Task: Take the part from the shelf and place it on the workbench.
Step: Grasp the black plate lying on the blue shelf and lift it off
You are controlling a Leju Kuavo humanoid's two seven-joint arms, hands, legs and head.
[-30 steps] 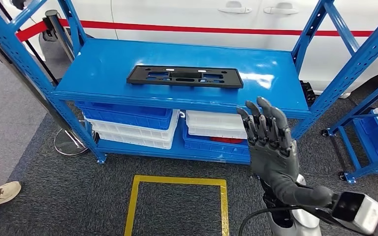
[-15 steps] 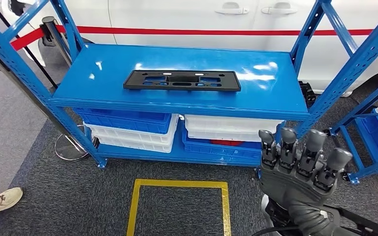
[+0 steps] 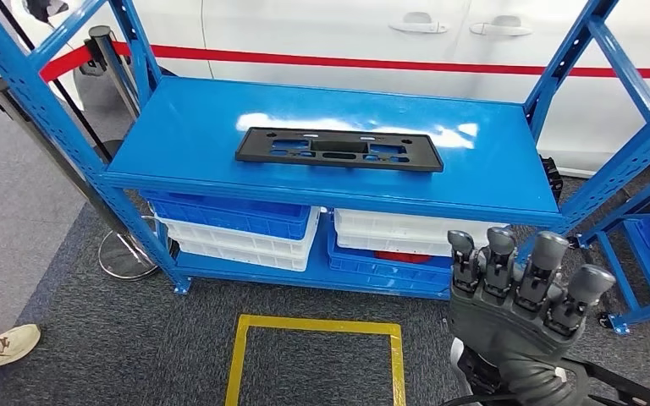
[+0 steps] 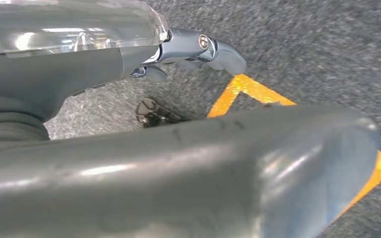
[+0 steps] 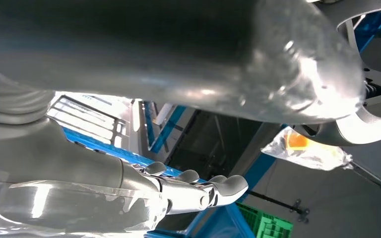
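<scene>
A flat black plastic part lies lengthwise near the middle of the top board of a blue metal shelf, untouched, with glare from the room lights on the paint just behind it. The robot's right hand is raised at about five o'clock in the head view, in front of the shelf's lower right corner and well apart from the part; its palm faces the camera, the dark fingers bent forward and slightly apart, grasping nothing. From the right wrist, those fingers reach out empty before blue uprights. The left hand hangs low over grey carpet beside a yellow floor line, nothing in it; whether its fingers are clenched or loose cannot be told. On the lower board sit stacked blue and white bins. A white car stands behind a red barrier tape at twelve o'clock. A person's tan shoe shows at eight o'clock.
</scene>
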